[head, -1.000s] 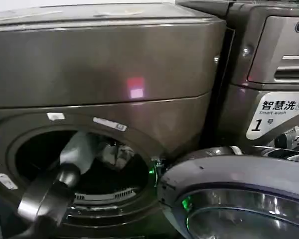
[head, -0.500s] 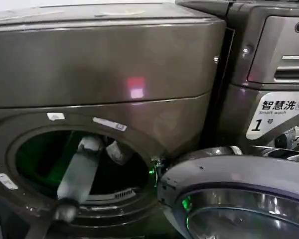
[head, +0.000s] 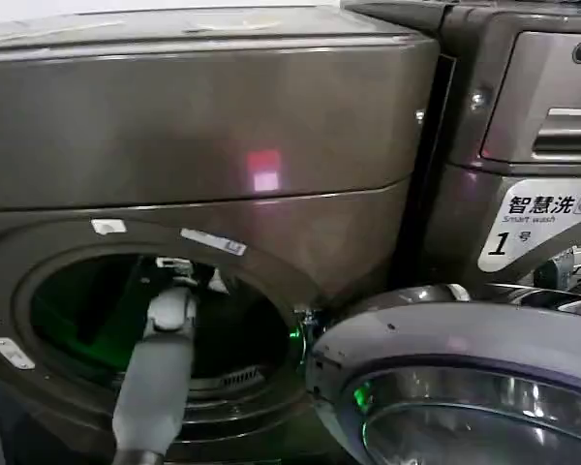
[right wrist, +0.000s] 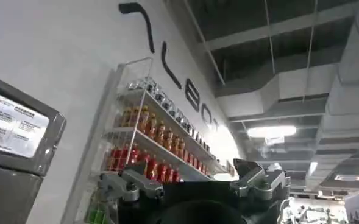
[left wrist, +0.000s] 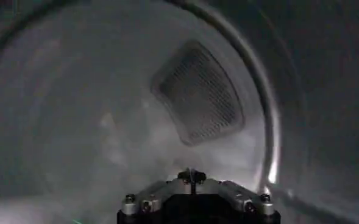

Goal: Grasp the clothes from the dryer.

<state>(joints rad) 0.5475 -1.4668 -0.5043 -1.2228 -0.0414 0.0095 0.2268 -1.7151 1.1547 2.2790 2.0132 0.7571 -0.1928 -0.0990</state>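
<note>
The left gripper (head: 179,266) reaches deep into the dryer (head: 203,145); whether its claw is wide or narrow I cannot tell.

You have the dryer (head: 203,126) left of the LG machine (head: 523,145). Its open door (head: 465,378) lies right of the drum opening (head: 87,310), the left arm (head: 160,378) reaching in.

Place: a laundry test spot inside a big hall | Shown by: the dryer (head: 203,126) set just beside a second machine (head: 523,145) marked "Smart wash" | a shelf of red bottles (right wrist: 149,146) fixed on a white wall | bare pipes and lamps seen overhead (right wrist: 277,131)
</note>
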